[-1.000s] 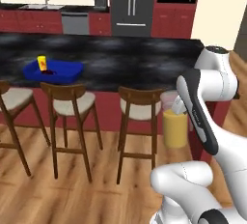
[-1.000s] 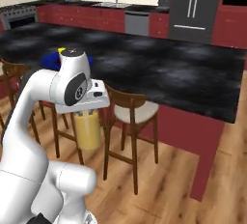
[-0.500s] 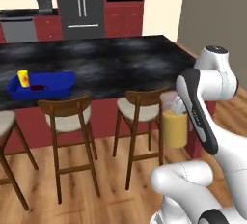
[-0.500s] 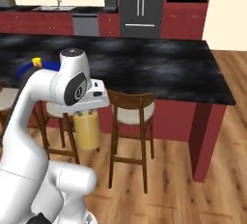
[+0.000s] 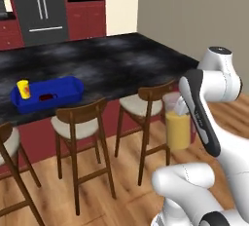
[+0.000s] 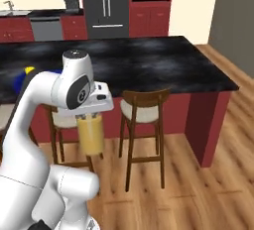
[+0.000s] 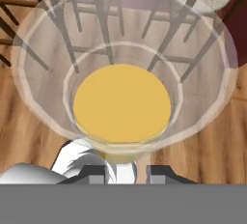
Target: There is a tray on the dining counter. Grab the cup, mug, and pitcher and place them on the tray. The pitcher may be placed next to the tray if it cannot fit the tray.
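Blue tray (image 5: 73,89) near the worktop (image 5: 112,59) front edge holds cup (image 5: 23,88) and seemingly mug (image 5: 47,97); tool (image 7: 126,172) clamped on pitcher (image 5: 177,127), undelivered.

I saw the pitcher (image 5: 176,122) as clear, glossy glass-like. The tray (image 5: 46,94) looked smooth blue plastic. The dining counter (image 5: 97,64) was polished black marble; chairs (image 5: 80,127) and floor (image 6: 198,189) looked like wood.

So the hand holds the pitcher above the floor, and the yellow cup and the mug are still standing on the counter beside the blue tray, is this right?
Not quite. The hand does hold the pitcher above the floor, but the yellow cup and the mug stand inside the blue tray, not beside it. The left base view shows this.
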{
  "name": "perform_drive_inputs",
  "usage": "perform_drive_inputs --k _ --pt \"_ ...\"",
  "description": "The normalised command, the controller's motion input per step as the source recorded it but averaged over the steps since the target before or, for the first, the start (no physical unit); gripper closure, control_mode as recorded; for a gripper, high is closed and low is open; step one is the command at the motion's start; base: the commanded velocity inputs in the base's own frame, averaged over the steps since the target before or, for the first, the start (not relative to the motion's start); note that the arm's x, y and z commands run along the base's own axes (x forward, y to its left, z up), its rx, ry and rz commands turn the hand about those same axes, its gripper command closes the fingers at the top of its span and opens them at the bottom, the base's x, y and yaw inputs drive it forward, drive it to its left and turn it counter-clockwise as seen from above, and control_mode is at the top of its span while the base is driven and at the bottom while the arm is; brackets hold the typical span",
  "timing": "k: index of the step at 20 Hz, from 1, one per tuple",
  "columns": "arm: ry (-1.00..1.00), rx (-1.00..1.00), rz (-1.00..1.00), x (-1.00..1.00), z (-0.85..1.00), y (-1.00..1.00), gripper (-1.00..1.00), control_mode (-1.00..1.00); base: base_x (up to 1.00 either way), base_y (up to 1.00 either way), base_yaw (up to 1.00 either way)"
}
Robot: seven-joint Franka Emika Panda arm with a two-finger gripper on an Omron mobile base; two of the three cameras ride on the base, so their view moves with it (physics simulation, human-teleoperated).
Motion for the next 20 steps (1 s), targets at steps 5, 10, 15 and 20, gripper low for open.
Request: perform_drive_inputs --k 5,10,15,20 --pt "0.00 0.00 0.00 0.00 0.00 0.00 1.00 1.00 0.14 1.00 -0.27" --pt "0.00 0.00 0.00 0.00 0.00 0.00 1.00 1.00 0.17 1.00 -0.22" --pt "0.00 0.00 0.00 0.00 0.00 0.00 1.00 1.00 0.36 0.76 -0.15" --pt "0.00 0.00 0.00 0.00 0.00 0.00 1.00 1.00 0.56 0.09 -0.01"
